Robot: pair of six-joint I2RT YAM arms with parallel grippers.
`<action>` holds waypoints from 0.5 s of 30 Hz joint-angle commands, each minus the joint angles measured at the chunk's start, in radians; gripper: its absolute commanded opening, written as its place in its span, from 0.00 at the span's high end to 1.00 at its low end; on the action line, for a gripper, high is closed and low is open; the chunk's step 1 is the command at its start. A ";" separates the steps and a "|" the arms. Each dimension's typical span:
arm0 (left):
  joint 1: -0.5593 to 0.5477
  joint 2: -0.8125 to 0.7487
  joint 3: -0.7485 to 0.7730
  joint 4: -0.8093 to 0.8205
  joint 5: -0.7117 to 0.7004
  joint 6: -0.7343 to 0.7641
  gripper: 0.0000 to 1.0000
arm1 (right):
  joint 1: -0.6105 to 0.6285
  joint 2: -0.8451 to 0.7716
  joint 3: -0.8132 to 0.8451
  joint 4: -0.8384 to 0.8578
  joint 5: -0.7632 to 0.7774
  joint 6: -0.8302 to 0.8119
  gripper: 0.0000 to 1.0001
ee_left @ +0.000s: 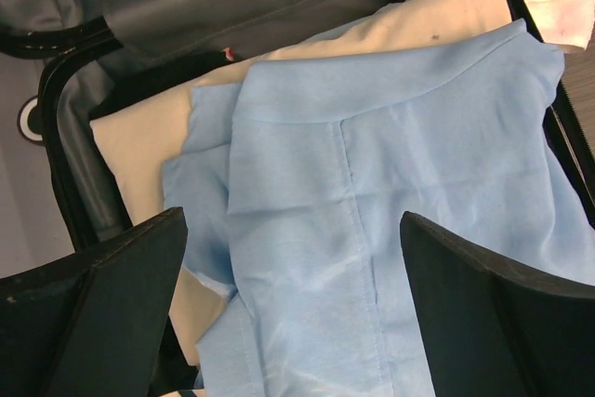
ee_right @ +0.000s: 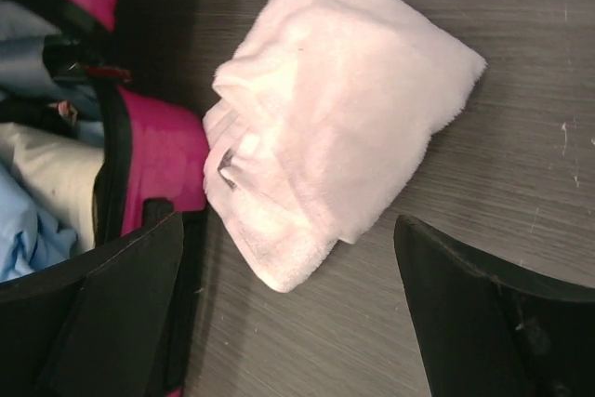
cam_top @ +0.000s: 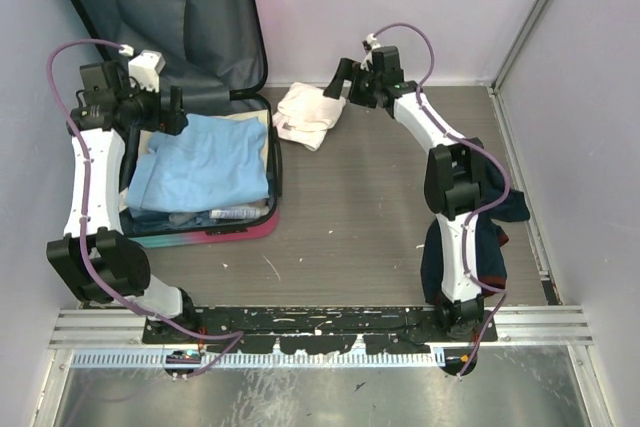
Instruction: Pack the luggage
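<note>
The luggage lies open at the left, its grey-lined lid leaning on the back wall. A light blue garment lies in it over cream cloth. My left gripper hovers open and empty over the blue garment. A folded white towel lies on the table just right of the luggage. My right gripper hovers open and empty above the towel, next to the pink shell.
A dark navy cloth heap lies by the right arm's base. Grey walls close the back and sides. A metal rail runs along the near edge.
</note>
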 commanded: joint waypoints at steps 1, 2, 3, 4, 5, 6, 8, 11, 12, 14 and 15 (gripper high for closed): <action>-0.023 -0.038 -0.015 0.082 -0.040 0.002 0.02 | 0.000 0.044 -0.025 0.131 -0.005 0.215 0.01; -0.026 -0.036 -0.020 0.083 -0.047 0.001 0.02 | -0.002 0.057 -0.029 0.151 -0.017 0.254 0.01; -0.029 -0.034 -0.024 0.081 -0.051 0.002 0.02 | -0.004 0.076 -0.026 0.163 -0.025 0.286 0.01; -0.029 -0.032 -0.025 0.076 -0.057 0.006 0.02 | -0.005 0.093 -0.019 0.168 -0.026 0.313 0.02; -0.031 -0.031 -0.025 0.071 -0.063 0.009 0.02 | -0.005 0.112 -0.012 0.173 -0.025 0.341 0.03; -0.031 -0.030 -0.025 0.068 -0.068 0.013 0.02 | -0.004 0.129 -0.007 0.175 -0.019 0.367 0.04; -0.032 -0.027 -0.022 0.064 -0.076 0.016 0.02 | -0.004 0.156 -0.007 0.175 0.003 0.416 0.06; -0.034 -0.025 -0.015 0.071 -0.072 0.013 0.02 | 0.000 0.202 -0.006 0.176 0.013 0.494 0.11; -0.033 -0.023 -0.014 0.078 -0.072 0.013 0.02 | 0.005 0.214 -0.002 0.176 0.018 0.512 0.14; -0.034 -0.016 -0.003 0.079 -0.074 0.008 0.02 | 0.017 0.256 0.009 0.178 0.024 0.547 0.16; -0.035 -0.011 0.002 0.079 -0.074 0.005 0.02 | 0.023 0.273 0.020 0.178 0.026 0.556 0.16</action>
